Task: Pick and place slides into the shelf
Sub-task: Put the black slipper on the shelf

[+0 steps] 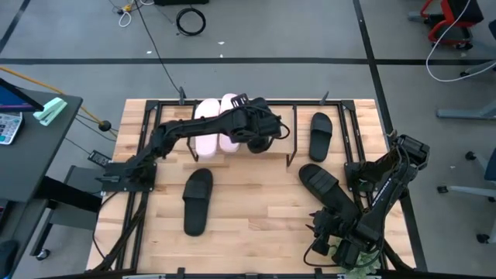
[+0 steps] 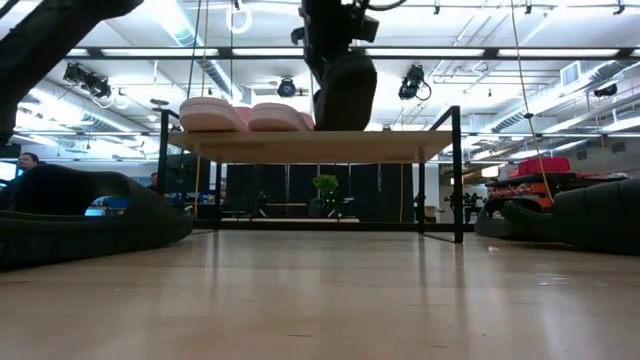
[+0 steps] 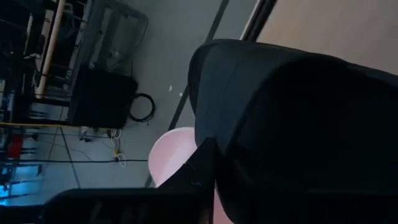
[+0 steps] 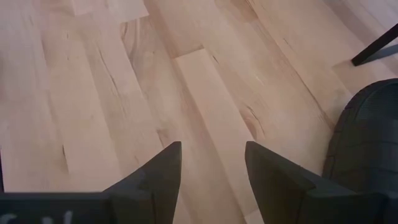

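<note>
a black slide lay on the table closest to the low camera. the left gripper was clamped on another black slide, held above the shelf beside 2 pink slides. the right gripper hung over bare wood, fingers apart, holding nothing.

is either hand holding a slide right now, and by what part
The left hand holds a black slide above the shelf; the grip point is hidden. The right hand is open and empty.
</note>
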`<act>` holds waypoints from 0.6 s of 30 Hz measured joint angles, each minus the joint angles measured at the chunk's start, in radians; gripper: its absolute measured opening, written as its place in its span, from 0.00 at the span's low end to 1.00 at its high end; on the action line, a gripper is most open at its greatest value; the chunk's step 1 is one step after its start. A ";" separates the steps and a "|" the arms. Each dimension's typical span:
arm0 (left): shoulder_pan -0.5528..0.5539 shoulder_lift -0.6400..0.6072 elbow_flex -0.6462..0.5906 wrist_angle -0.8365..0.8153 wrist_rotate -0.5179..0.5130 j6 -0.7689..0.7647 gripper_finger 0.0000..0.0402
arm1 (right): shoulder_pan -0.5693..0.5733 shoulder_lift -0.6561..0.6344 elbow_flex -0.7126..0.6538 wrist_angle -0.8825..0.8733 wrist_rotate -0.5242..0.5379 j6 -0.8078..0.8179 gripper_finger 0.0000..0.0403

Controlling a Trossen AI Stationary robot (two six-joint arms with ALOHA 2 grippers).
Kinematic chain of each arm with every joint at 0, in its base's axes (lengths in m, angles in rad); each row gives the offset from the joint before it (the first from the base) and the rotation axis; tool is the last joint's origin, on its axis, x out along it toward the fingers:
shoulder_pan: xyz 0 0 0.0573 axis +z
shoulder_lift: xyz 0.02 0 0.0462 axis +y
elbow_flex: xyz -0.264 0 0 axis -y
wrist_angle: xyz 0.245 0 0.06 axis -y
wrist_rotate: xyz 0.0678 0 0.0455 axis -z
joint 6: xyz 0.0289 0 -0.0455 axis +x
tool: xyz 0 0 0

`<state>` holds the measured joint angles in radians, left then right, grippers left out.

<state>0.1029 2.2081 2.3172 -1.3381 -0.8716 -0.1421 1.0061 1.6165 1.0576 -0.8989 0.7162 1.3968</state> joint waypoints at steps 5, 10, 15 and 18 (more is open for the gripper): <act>0.019 0.018 -0.002 -0.030 0.012 0.023 0.13 | 0.000 0.000 0.000 0.008 0.000 0.000 0.46; 0.018 0.020 -0.002 -0.044 0.103 0.055 0.13 | 0.000 0.000 0.000 0.008 0.000 0.000 0.46; 0.015 0.020 -0.002 -0.056 0.118 0.053 0.22 | 0.000 0.000 0.000 0.009 0.000 0.000 0.46; 0.011 0.020 -0.002 -0.058 0.129 0.049 0.31 | 0.000 0.000 0.000 0.009 0.000 0.000 0.46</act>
<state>0.1140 2.2276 2.3154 -1.3959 -0.7425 -0.0936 1.0061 1.6169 1.0576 -0.8902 0.7160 1.3964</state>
